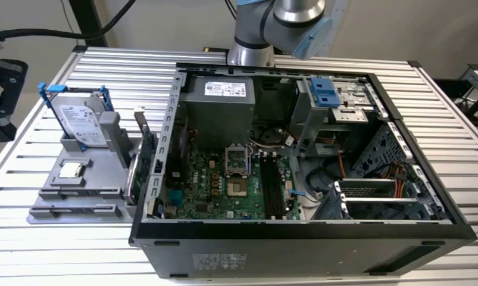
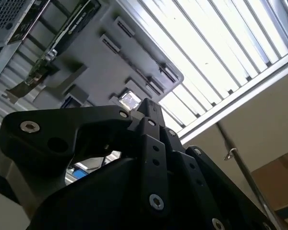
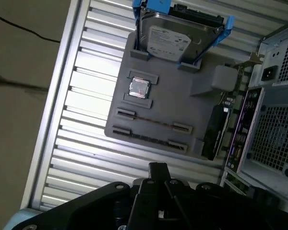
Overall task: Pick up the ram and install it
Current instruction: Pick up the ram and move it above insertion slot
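Claw (image 3: 158, 168) hangs out past the grey tray's (image 3: 182, 105) 9 o'clock side, and it's shut. The ram (image 3: 153, 120) stands on edge in that tray, 6 o'clock from the hard drive (image 3: 168, 38). I'd come down square over its middle, clear of the case (image 1: 302, 238).

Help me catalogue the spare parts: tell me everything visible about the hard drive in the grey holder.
The hard drive is a flat rectangular unit with a silvery metal face and a white label. A blue frame runs along its long sides, its ends jutting out as handles. It stands on a short edge, leaning, slotted into one end of the grey holder, which lies on the slatted table at the exterior view's left of the computer case.
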Robot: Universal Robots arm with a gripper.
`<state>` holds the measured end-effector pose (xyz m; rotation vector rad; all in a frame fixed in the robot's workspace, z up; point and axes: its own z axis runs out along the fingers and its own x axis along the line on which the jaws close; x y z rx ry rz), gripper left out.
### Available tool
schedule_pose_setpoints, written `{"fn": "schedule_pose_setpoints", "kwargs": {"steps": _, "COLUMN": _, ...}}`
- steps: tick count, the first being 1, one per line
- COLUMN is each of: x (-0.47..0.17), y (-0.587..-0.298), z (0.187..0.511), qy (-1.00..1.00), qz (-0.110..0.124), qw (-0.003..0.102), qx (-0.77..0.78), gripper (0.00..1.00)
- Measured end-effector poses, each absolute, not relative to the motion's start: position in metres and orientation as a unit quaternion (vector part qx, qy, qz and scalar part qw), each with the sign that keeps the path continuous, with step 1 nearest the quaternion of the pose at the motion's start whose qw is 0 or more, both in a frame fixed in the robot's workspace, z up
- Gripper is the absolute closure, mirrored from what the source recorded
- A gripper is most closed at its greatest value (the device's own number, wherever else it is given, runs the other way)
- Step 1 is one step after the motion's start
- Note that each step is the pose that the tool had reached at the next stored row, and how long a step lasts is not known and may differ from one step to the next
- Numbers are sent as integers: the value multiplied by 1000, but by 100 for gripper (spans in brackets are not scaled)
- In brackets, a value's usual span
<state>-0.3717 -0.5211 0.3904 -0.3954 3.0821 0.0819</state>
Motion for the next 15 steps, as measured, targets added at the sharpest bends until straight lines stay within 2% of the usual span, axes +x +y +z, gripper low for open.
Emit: {"fn": "schedule_pose_setpoints", "kwargs": {"steps": 15, "x": -373, "y": -521, "z": 390, "qy": 977, "qz": 28, "qw": 14, "qx": -211, "gripper": 100}}
